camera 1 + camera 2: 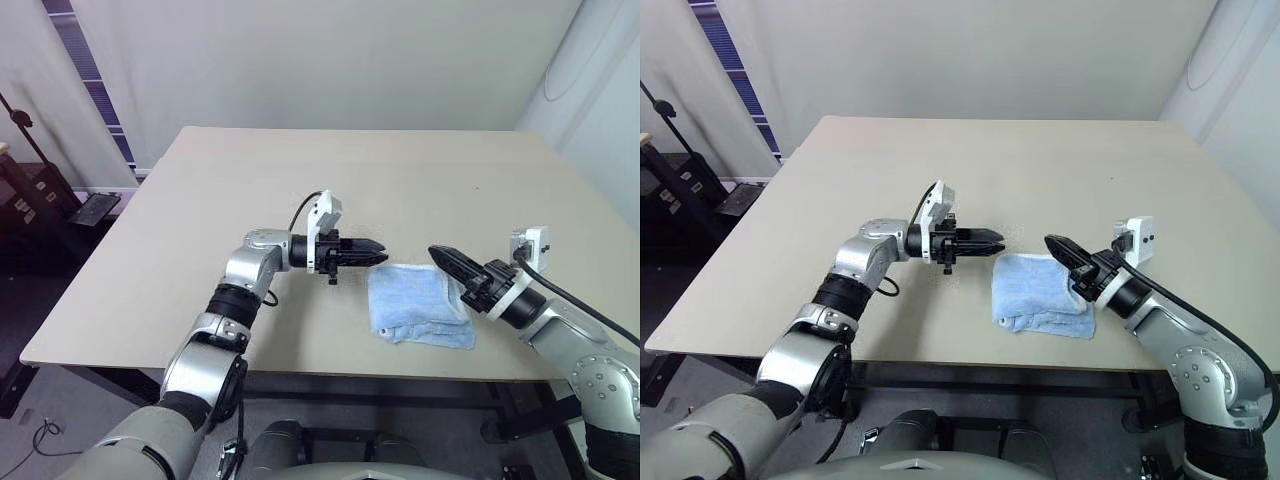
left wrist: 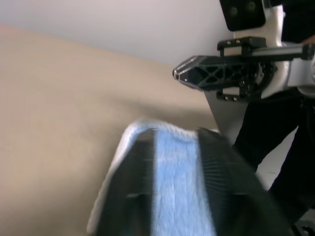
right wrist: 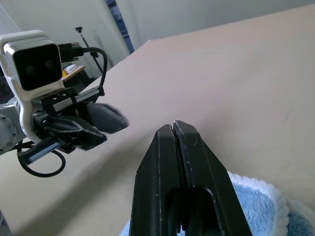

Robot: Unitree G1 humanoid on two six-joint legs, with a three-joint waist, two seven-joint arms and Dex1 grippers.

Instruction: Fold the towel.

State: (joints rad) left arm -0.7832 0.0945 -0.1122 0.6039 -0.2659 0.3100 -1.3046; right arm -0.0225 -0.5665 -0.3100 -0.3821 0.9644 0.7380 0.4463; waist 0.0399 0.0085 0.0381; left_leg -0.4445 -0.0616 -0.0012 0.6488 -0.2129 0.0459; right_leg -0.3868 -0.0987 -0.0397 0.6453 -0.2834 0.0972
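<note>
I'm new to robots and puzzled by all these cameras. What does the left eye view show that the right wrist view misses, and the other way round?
Left eye view alone: the whole table, the towel lying folded near its front edge, and both arms reaching in from either side of it.

Right wrist view alone: the right end effector seen close up, its two black fingers pressed shut, holding nothing.

Both: the left end effector facing the right one across the towel, the towel's fluffy blue edge, the tan tabletop.
</note>
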